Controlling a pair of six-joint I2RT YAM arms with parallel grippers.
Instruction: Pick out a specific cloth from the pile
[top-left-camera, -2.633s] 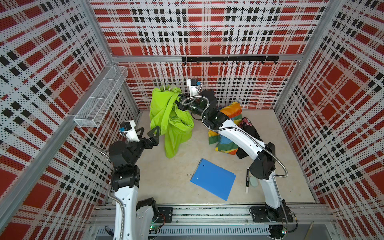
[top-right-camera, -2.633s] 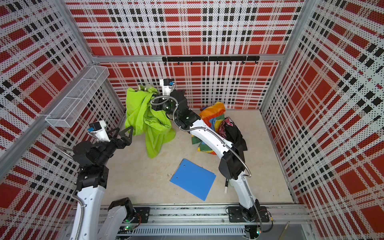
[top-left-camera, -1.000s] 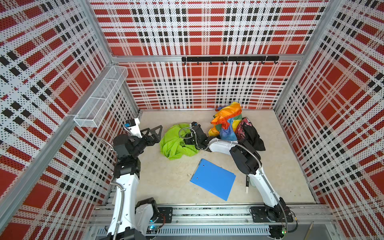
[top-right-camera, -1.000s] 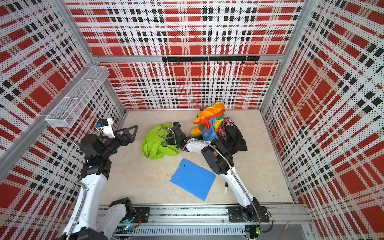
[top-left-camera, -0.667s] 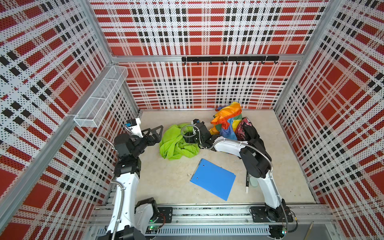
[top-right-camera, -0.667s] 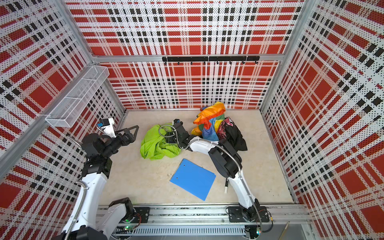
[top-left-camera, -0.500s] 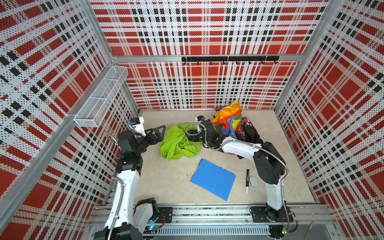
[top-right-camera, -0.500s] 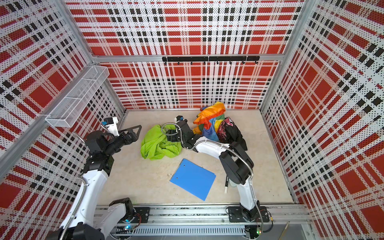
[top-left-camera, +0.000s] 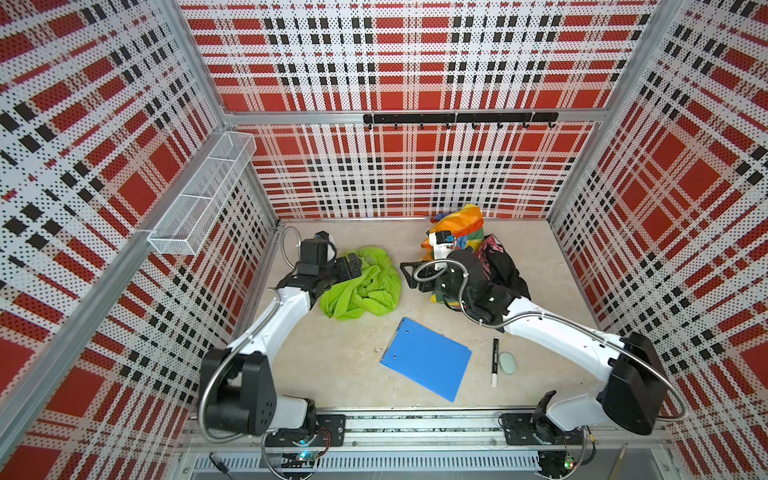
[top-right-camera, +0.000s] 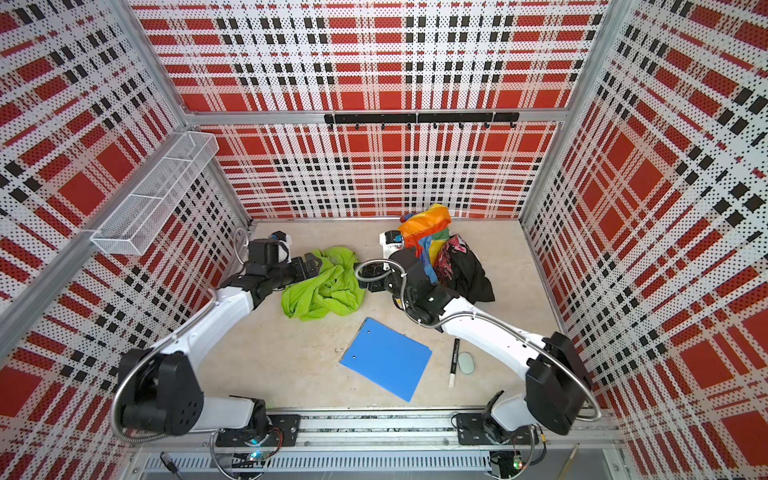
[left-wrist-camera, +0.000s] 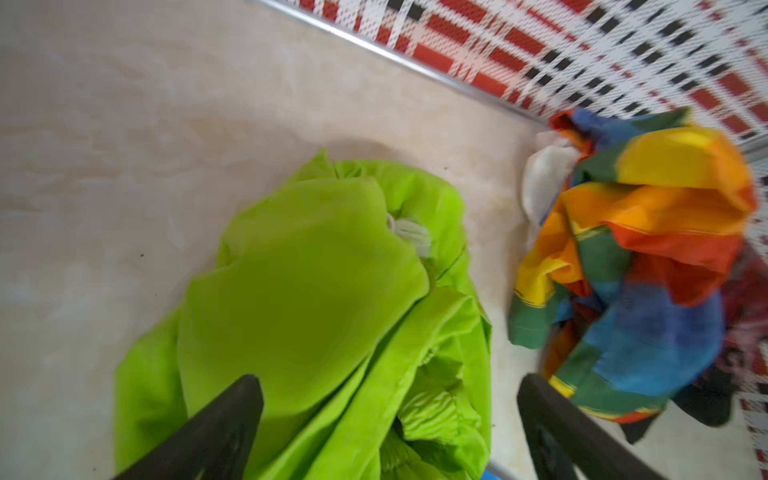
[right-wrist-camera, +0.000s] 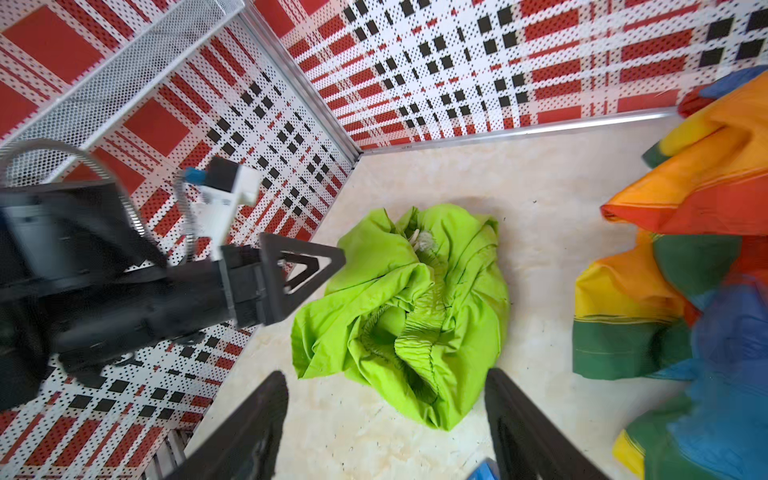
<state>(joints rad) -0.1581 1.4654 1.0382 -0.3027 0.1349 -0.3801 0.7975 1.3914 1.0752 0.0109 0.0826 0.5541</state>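
The lime-green cloth (top-left-camera: 361, 284) (top-right-camera: 326, 289) lies crumpled on the floor, apart from the pile. The pile, a rainbow-striped cloth (top-left-camera: 457, 224) and a black garment with red-pink print (top-left-camera: 500, 266), sits at the back right. My left gripper (top-left-camera: 352, 265) (top-right-camera: 309, 264) is open at the green cloth's left edge. In the left wrist view the left gripper (left-wrist-camera: 390, 399) has its fingers spread wide over the cloth (left-wrist-camera: 311, 291). My right gripper (top-left-camera: 409, 274) (right-wrist-camera: 384, 399) is open and empty, just right of the cloth (right-wrist-camera: 407, 307), with bare floor between its fingers.
A blue clipboard (top-left-camera: 426, 357) lies in front of the cloth, with a black marker (top-left-camera: 494, 361) and a pale oval eraser (top-left-camera: 507, 362) to its right. A wire basket (top-left-camera: 203, 195) hangs on the left wall. A hook rail (top-left-camera: 457, 118) runs along the back wall.
The right gripper lowered the green cloth to the floor, opened, let it go and drew back to the right toward the pile. The left arm reached in to the cloth's left edge.
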